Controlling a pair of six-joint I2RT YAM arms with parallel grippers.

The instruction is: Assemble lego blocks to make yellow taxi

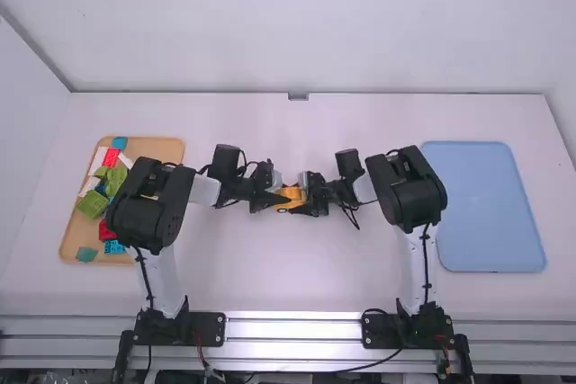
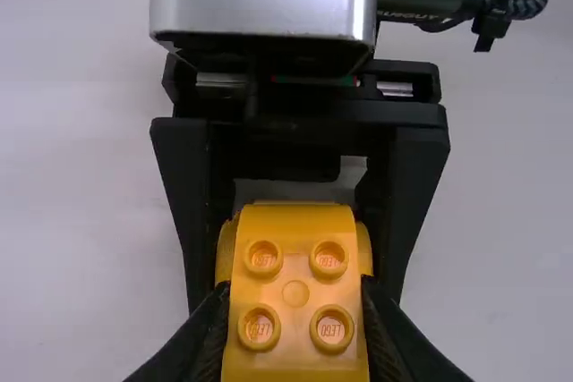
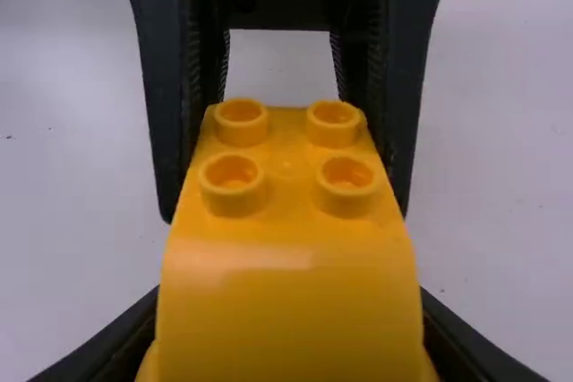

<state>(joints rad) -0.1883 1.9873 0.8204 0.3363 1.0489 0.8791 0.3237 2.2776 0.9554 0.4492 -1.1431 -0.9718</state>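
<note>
Between the two arms, near the table's middle, a yellow car-shaped piece [image 1: 292, 193] is held from both ends. My left gripper [image 1: 275, 199] has its fingers on the piece's left end, and my right gripper [image 1: 311, 197] grips the right end. Four round studs top the yellow piece [image 2: 295, 294] in the left wrist view, with the left gripper [image 2: 294, 333] shut on its sides. In the right wrist view the yellow piece [image 3: 288, 257] has a smooth curved end closest to the camera, and the right gripper [image 3: 288, 346] is shut across it.
On the left, an orange-tan tray [image 1: 162, 147] holds several loose blocks in green, red, white and blue, partly under the left arm. A blue tray [image 1: 486, 204] lies on the right, beside the right arm.
</note>
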